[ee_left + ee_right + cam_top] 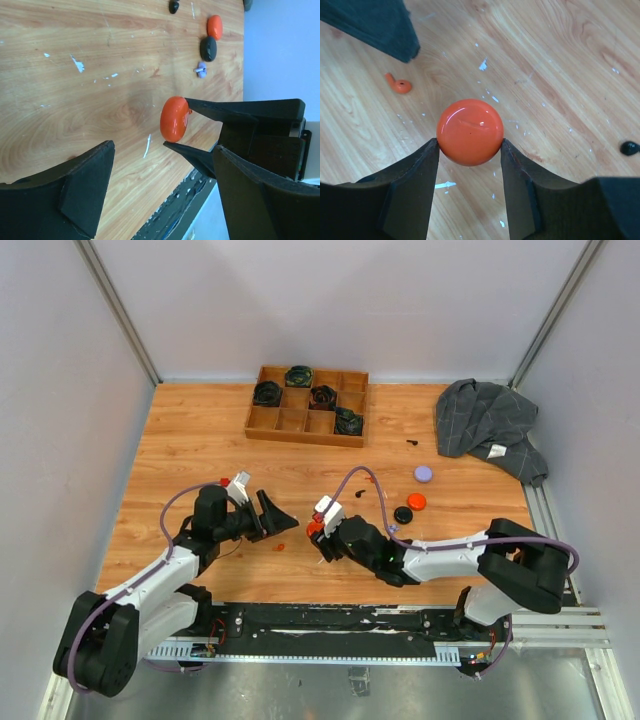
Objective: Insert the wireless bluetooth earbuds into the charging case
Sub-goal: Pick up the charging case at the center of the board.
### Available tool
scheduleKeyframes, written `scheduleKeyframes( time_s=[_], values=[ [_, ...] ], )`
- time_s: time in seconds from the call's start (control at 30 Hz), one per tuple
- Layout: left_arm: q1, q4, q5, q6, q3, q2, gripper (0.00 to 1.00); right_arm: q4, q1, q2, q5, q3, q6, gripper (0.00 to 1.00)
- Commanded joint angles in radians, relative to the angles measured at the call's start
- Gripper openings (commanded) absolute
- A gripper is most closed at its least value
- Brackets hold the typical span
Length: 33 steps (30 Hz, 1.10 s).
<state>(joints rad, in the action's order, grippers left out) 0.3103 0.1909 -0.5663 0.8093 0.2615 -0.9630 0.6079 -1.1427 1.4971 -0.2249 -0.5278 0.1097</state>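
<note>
My right gripper [470, 150] is shut on a glossy orange-red round charging case [470, 131], held just above the wood at the table's near middle [314, 528]. In the left wrist view the same case [174, 119] shows edge-on between the right arm's pointed fingers. A tiny orange-red earbud [398, 85] lies on the wood to its left [280, 547]. My left gripper [160, 200] stands open with nothing between its fingers, just left of the case and above the earbud [275, 515]. A black earbud [629, 147] lies off to the right.
Three more round cases lie right of centre: lavender [423, 473], orange [416, 501], black [403, 514]. A lavender earbud [201, 69] rests near the black one. A wooden compartment tray [262, 425] with dark items sits at the back; a grey cloth [490, 420] lies back right.
</note>
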Motion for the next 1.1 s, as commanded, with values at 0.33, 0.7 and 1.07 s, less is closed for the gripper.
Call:
scheduleKeyframes(
  time_s=[0.33,0.7,1.07],
  values=[
    [0.04,0.082,-0.121,-0.033,0.033,-0.035,0.71,0.151,0.007,-0.101,0.177,0.045,-0.162,0.42],
    [0.073,0.119,-0.134,-0.013,0.048,-0.055,0.59,0.194,0.006,-0.101,0.229,0.062,-0.186,0.43],
    [0.104,0.128,-0.127,-0.009,0.062,-0.077,0.47,0.212,0.006,-0.109,0.24,0.071,-0.198,0.45]
  ],
)
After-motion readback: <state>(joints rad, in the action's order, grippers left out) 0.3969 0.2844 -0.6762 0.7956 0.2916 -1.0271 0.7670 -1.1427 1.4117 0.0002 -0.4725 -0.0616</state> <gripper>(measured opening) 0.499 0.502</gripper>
